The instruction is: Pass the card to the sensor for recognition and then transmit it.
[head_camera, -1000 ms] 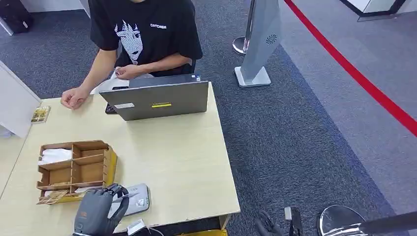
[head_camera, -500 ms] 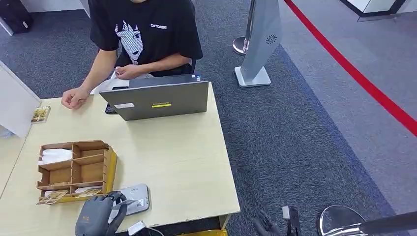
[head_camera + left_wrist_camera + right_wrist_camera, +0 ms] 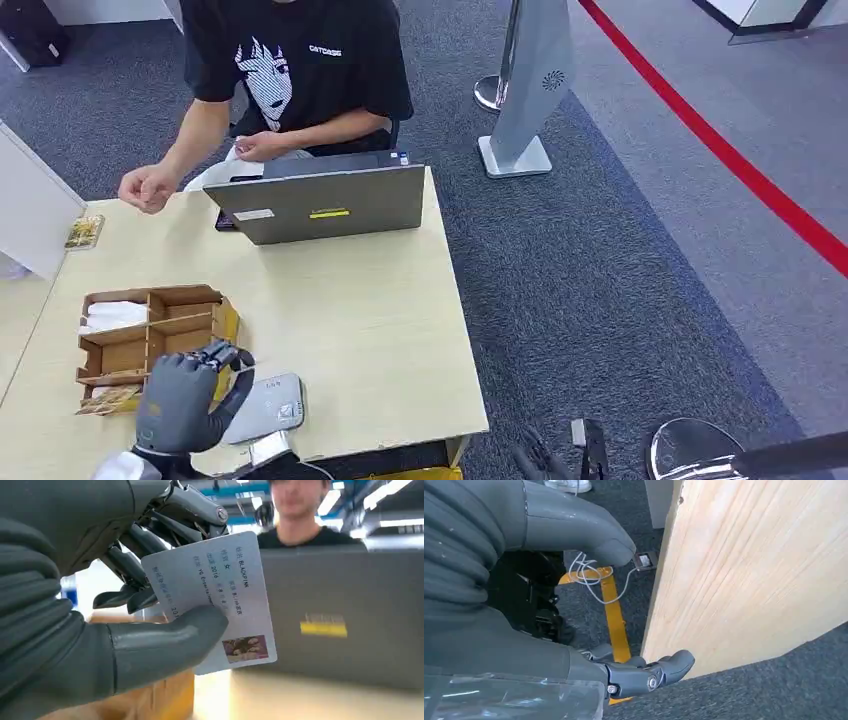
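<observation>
My left hand is lifted above the table's near edge, between the wooden box and the grey card sensor. It pinches a white ID card between thumb and fingers; the card has printed text and a small photo and faces my left wrist camera. The sensor lies flat on the table just right of the hand, with nothing on it. My right hand hangs beside the table's edge, fingers apart and holding nothing.
A person in a black shirt sits behind a grey laptop, one fist raised over the table's far left corner. A wooden divided box stands left of the sensor. A small card lies by a white panel.
My left hand has risen from over the sensor and moved slightly forward and left with the card. The person's fist has lifted off the table.
</observation>
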Controlling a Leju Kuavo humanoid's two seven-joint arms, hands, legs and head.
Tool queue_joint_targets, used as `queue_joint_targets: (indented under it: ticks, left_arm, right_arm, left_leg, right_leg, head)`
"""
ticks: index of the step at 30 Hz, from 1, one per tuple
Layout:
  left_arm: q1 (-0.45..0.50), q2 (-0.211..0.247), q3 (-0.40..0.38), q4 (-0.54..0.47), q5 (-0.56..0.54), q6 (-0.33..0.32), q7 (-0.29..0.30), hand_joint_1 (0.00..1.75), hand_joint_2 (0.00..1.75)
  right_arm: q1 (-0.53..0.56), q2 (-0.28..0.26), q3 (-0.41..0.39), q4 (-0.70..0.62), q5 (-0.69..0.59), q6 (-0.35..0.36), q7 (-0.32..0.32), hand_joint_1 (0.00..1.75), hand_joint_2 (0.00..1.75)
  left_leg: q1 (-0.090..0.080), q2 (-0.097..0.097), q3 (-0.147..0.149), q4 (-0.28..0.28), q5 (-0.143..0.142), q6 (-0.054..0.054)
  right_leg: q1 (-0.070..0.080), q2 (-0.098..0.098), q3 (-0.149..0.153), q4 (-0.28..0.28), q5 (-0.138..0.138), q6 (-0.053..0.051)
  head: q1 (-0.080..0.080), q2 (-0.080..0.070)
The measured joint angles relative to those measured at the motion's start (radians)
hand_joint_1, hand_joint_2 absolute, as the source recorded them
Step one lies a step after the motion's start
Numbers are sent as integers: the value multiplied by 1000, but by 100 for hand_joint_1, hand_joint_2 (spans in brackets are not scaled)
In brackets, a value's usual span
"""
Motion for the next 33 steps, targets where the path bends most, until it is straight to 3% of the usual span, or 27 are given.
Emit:
queue_joint_targets:
  ticks: [6, 11, 18, 19, 21, 22, 23, 33]
  left_arm:
    - [-163, 16, 70, -35, -2, -54, 11, 175, 175]
    - [-304, 44, 128, -28, 34, -105, 33, 175, 175]
    - [-393, 65, 194, 2, 63, -92, 35, 175, 175]
    - [-393, 65, 202, 3, 66, -83, 34, 105, 175]
    - [-386, 65, 217, 7, 74, -57, 16, 105, 175]
    - [-376, 65, 225, 7, 80, -39, 1, 17, 175]
    - [-365, 66, 234, 7, 85, -21, -11, 0, 175]
    - [-192, 73, 327, -19, 115, 116, -114, 0, 175]
  right_arm:
    - [-19, -10, 39, 65, 13, 2, -58, 0, 175]
    - [-39, -18, 71, 96, 2, 4, -49, 0, 175]
    - [-50, -26, 101, 122, -3, 7, -53, 0, 175]
    - [-51, -27, 105, 124, -4, 7, -55, 0, 175]
    - [-51, -29, 111, 125, -10, 7, -56, 0, 175]
    - [-51, -30, 113, 125, -18, 6, -55, 0, 175]
    - [-52, -31, 115, 125, -26, 4, -54, 0, 175]
    - [-38, -40, 127, 115, -67, -13, -51, 0, 175]
  left_leg:
    - [0, 0, 0, 0, 1, -1]
    - [0, 0, 0, 0, 2, -1]
    - [0, 0, 0, 0, 2, -1]
    - [0, 0, 0, 0, 2, -1]
    - [0, 0, 0, 0, 1, -1]
    - [0, 0, -1, 0, 1, -1]
    - [0, 0, -1, 0, 1, -1]
    - [0, 1, -1, 0, 1, -2]
  right_leg:
    - [0, 0, 0, 2, 1, 0]
    - [0, 0, 0, 2, 1, 0]
    - [0, 1, 0, 2, 1, 0]
    - [0, 1, 0, 2, 1, 0]
    - [0, 1, 0, 2, 1, 0]
    - [0, 1, 0, 2, 1, 0]
    - [0, 1, -1, 2, 1, 0]
    - [0, 2, -1, 2, 0, 0]
  head:
    - [0, 0]
    - [-1, 0]
    - [0, 0]
    - [-1, 0]
    - [-1, 0]
    - [-1, 0]
    - [-1, 0]
    - [-1, 0]
